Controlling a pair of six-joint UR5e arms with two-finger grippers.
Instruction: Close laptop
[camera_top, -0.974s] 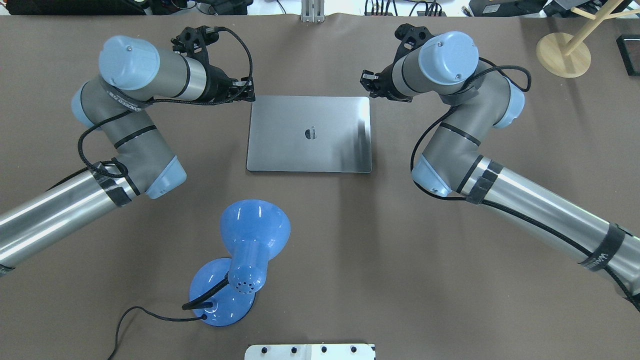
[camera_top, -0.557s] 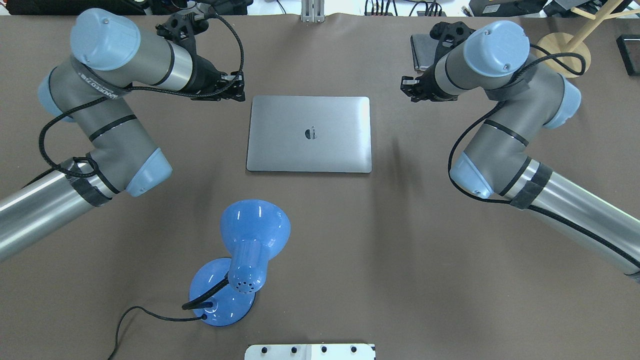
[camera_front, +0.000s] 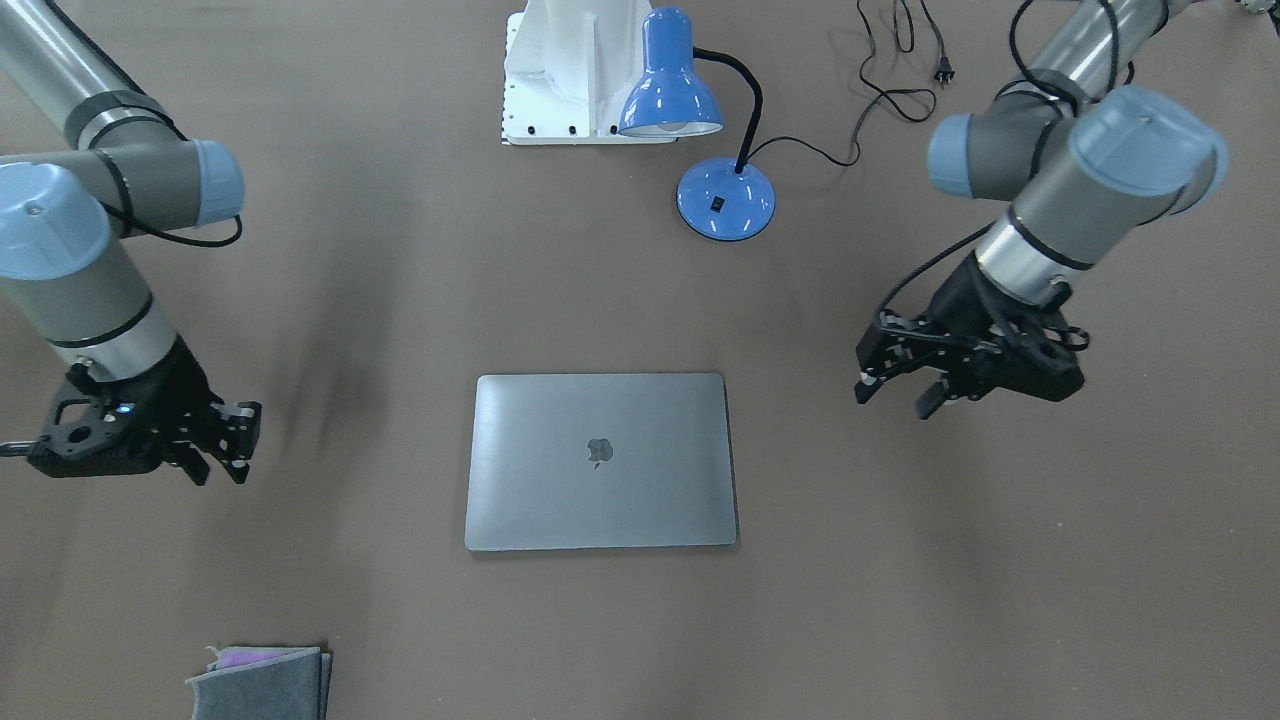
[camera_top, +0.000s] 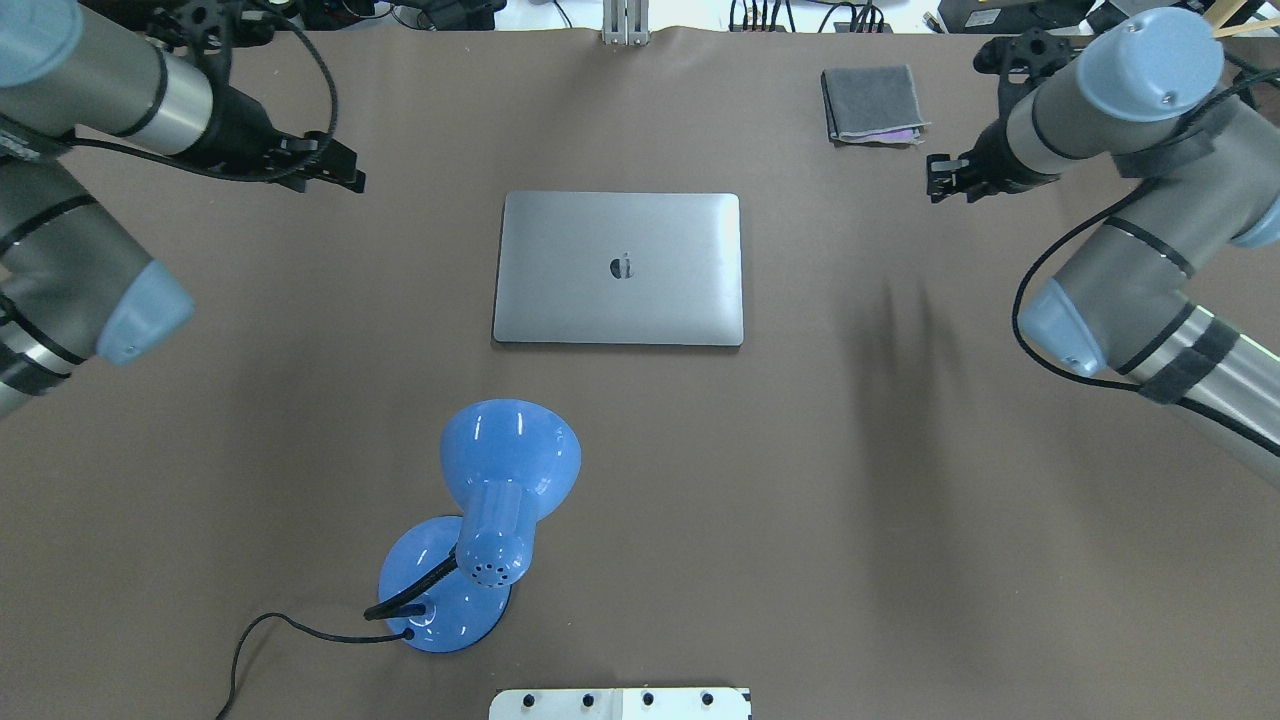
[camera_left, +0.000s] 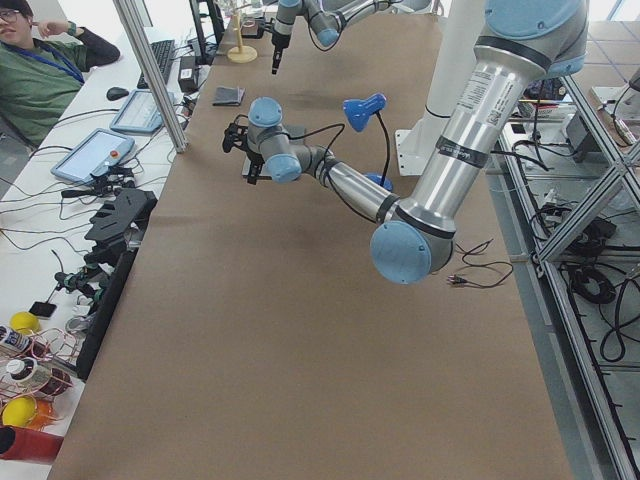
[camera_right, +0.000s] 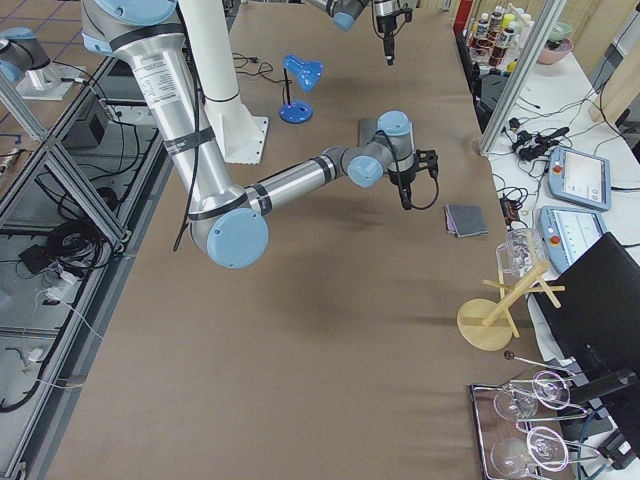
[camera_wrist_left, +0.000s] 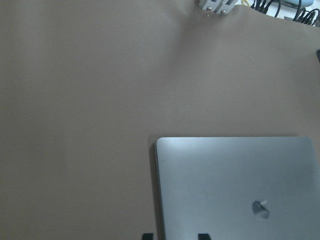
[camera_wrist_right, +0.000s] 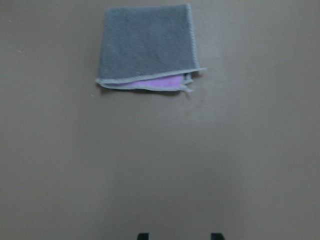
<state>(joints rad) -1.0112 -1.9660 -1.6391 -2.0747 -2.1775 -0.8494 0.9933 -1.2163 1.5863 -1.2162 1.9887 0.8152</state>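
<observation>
The space-grey laptop (camera_top: 618, 268) lies shut and flat in the middle of the table, lid down with the apple logo up. It also shows in the front view (camera_front: 600, 460) and the left wrist view (camera_wrist_left: 240, 190). My left gripper (camera_top: 345, 172) is open and empty, well to the left of the laptop and above the table (camera_front: 893, 395). My right gripper (camera_top: 933, 180) is open and empty, well to the right of the laptop (camera_front: 240, 445). Neither gripper touches the laptop.
A blue desk lamp (camera_top: 500, 510) with a black cord stands near the robot's side, in front of the laptop. A folded grey cloth (camera_top: 872, 103) lies at the far right, close to my right gripper. A white base plate (camera_top: 620, 703) is at the near edge.
Both arms have swung outward, away from the laptop's far corners. The grey cloth has come out from under the right arm. The laptop has stayed shut and still.
</observation>
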